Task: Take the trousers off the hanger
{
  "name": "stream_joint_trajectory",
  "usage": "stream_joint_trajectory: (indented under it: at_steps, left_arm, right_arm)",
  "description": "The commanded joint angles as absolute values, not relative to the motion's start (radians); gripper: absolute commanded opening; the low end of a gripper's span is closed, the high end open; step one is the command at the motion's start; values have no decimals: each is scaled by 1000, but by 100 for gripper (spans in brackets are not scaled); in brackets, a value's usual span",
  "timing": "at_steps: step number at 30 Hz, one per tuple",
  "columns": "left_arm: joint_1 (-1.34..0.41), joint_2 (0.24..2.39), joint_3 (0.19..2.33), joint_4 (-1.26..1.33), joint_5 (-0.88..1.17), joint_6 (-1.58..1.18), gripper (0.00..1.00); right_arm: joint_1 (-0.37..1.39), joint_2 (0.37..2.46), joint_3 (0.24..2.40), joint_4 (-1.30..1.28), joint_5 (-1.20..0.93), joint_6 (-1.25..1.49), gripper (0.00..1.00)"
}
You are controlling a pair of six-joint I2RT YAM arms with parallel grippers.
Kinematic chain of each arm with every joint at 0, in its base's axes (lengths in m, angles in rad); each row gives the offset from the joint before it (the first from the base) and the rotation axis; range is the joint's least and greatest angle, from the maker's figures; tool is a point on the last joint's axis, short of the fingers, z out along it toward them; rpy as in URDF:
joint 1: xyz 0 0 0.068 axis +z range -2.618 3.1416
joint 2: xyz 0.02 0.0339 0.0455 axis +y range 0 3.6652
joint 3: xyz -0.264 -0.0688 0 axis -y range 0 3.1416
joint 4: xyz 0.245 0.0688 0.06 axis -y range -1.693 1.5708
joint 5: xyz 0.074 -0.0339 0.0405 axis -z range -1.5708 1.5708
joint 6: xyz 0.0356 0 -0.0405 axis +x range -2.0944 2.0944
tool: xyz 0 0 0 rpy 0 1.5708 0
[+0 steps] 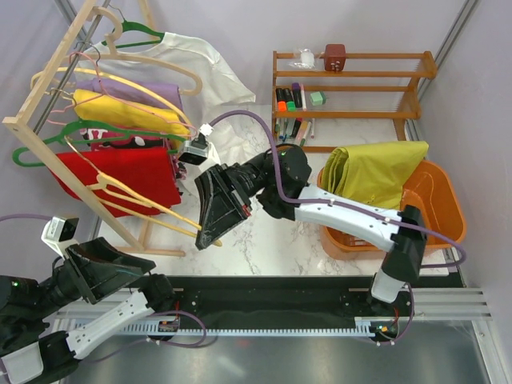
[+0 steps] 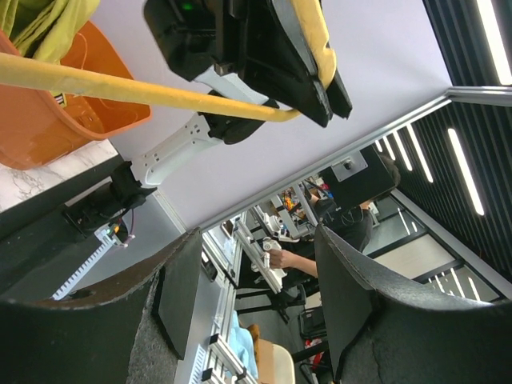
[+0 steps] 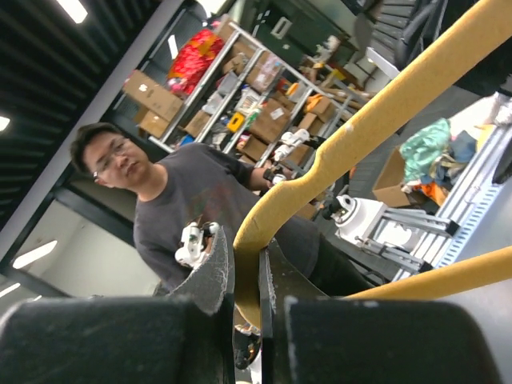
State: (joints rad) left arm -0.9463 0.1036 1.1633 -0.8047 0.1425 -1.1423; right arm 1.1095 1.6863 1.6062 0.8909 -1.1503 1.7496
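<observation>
On the desk [image 1: 272,248], well to the right of the wooden clothes rack [image 1: 50,68], your trousers [image 1: 376,172] already lie heaped over the rim of the orange basket [image 1: 448,212], so the main job looks done to me. The hanger [image 3: 376,120] is bare and well apart from them, jutting out just beside the rack; whether its hook rests on the rail you cannot tell. Your right jaws are clamped tight on its near corner. Your left jaws stand wide apart at the near left, gripping nothing. What is left, I judge, is only to set the hanger down and let go
</observation>
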Motion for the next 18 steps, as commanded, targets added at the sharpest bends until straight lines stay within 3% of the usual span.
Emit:
stream_joint_trajectory:
  at_steps: [1, 11, 18]
  left_arm:
    - [-940, 81, 1149, -784, 169, -1120, 65]
    - [-937, 89, 1149, -784, 173, -1121, 64]
    - [-937, 106, 1155, -784, 187, -1123, 64]
  right_arm:
    - [1100, 1752, 1733, 1292, -1126, 1996, 0]
    - [1091, 1980, 2000, 1356, -1081, 2060, 0]
    - [1085, 2055, 2034, 1446, -1065, 2120, 0]
